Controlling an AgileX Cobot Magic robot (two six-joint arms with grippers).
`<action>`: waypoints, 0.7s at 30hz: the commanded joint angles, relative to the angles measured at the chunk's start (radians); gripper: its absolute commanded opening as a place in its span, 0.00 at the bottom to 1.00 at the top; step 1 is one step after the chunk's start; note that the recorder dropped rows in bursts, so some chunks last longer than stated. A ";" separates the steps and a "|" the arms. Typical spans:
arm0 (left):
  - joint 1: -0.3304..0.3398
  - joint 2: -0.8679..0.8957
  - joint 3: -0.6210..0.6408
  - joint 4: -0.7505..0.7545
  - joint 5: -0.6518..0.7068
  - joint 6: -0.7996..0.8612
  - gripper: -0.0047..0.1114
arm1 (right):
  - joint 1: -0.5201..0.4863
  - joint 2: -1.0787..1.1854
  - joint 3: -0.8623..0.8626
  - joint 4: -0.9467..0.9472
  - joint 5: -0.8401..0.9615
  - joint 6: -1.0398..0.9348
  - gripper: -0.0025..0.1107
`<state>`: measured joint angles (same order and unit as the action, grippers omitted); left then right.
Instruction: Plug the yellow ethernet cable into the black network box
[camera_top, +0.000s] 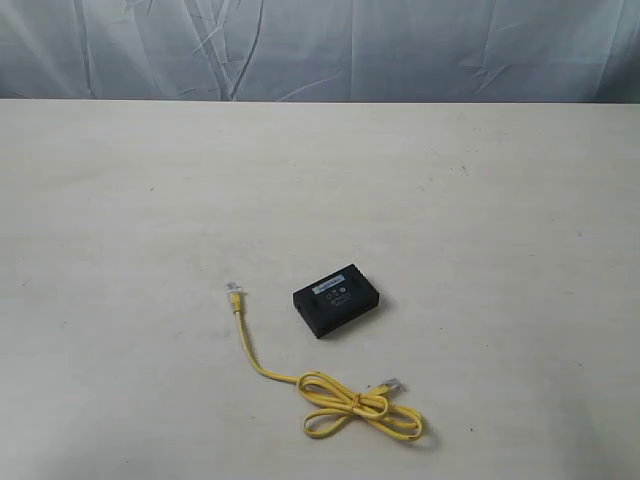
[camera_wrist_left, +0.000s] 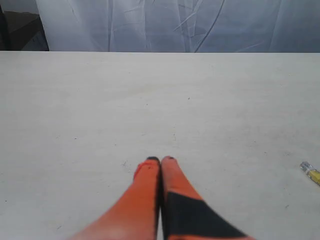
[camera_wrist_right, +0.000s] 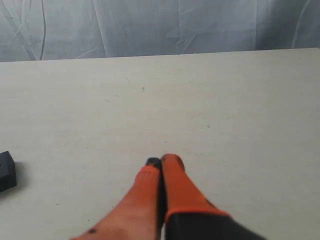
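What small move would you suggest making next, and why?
Probably open the left gripper and ease it toward the free plug of the yellow ethernet cable: its jaws are shut on nothing, and that plug lies apart from the black network box, on its left.

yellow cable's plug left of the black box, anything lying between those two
Nothing. In the exterior view, only bare table separates that plug of the yellow ethernet cable from the black network box.

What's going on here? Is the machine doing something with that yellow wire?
Nothing is being handled yet. The yellow ethernet cable lies unplugged on the table, one plug beside the black network box without touching it, the rest in a tied loop nearer the camera. The left claw and right claw are both shut and empty.
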<state>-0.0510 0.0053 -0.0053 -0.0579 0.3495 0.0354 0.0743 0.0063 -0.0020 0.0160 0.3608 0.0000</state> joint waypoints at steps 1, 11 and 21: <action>0.000 -0.005 0.005 -0.004 -0.015 -0.006 0.04 | -0.004 -0.006 0.002 -0.008 -0.024 0.000 0.02; 0.000 -0.005 0.005 -0.004 -0.015 -0.006 0.04 | -0.004 -0.006 0.002 -0.008 -0.618 0.000 0.02; 0.000 -0.005 0.005 -0.004 -0.015 -0.006 0.04 | -0.004 0.019 -0.120 0.018 -0.435 0.000 0.02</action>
<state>-0.0510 0.0053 -0.0053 -0.0579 0.3495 0.0354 0.0743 0.0048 -0.0360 0.0278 -0.2430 0.0000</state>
